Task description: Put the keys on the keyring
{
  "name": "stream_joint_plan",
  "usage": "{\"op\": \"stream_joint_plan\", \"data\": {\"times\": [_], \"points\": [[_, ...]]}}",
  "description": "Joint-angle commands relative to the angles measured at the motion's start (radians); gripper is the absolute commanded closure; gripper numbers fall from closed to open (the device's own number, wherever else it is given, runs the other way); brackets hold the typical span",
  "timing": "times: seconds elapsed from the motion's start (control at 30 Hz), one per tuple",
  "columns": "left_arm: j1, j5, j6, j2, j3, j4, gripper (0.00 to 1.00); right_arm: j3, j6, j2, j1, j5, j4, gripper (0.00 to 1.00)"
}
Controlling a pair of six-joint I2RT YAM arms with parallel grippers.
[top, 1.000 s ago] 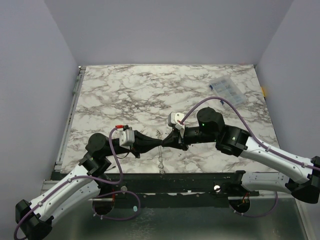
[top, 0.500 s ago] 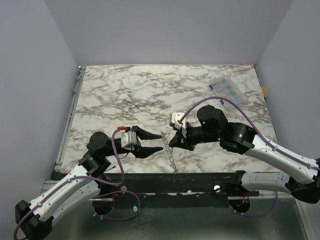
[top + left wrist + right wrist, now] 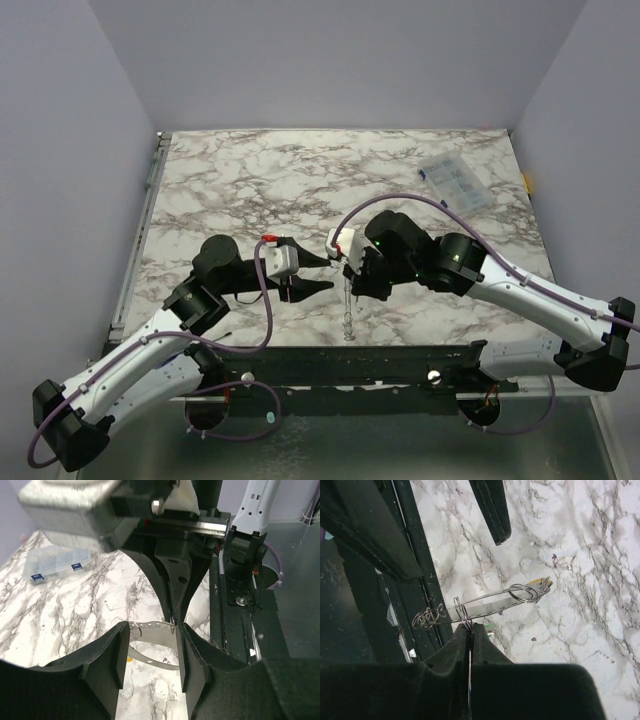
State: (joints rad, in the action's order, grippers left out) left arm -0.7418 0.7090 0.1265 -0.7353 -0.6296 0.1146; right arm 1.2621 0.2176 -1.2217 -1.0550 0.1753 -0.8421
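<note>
The right claw has its two fingers pressed together, and between the tips it pinches a thin wire loop of the keyring. The keyring is made of thin wire loops and a flat grey part with small holes. This flat part goes away from the claw, and at its far end there is a round wire ring. The yellow key sits at that ring. A small green piece, which seems to be the head of the green key, shows just beside the tips of the right claw; the rest of it is hidden. At the other end of the flat part, a small tangle of thin wire shows against the dark near edge of the table.

From the camera above, the keyring runs from the right claw toward the near edge of the table. I cannot tell if its lower end touches the table.

The left claw is partly open and holds nothing. It is just beside the right claw, on its left side, and its tips point toward it. In the left wrist view the pinched loop appears in the gap between its fingers.

The table has a white and grey marble pattern. A clear plastic box lies near the far right corner, well apart from both claws.
</note>
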Motion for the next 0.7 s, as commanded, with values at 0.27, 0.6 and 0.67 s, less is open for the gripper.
{"op": "stream_joint_plan", "data": {"times": [0.27,0.6,0.67], "points": [[-0.057,0.027,0.074,-0.124,-0.079,-0.113,0.48,0.034,0.000,-0.005,-0.017,-0.026,-0.024,0.99],[-0.094,0.051,0.053,-0.196,-0.076,-0.052,0.48,0.028,0.000,0.009,-0.020,-0.001,-0.014,0.99],[-0.099,0.046,0.050,-0.201,-0.071,-0.033,0.53,0.028,0.000,0.010,-0.021,0.001,-0.014,0.99]]}}
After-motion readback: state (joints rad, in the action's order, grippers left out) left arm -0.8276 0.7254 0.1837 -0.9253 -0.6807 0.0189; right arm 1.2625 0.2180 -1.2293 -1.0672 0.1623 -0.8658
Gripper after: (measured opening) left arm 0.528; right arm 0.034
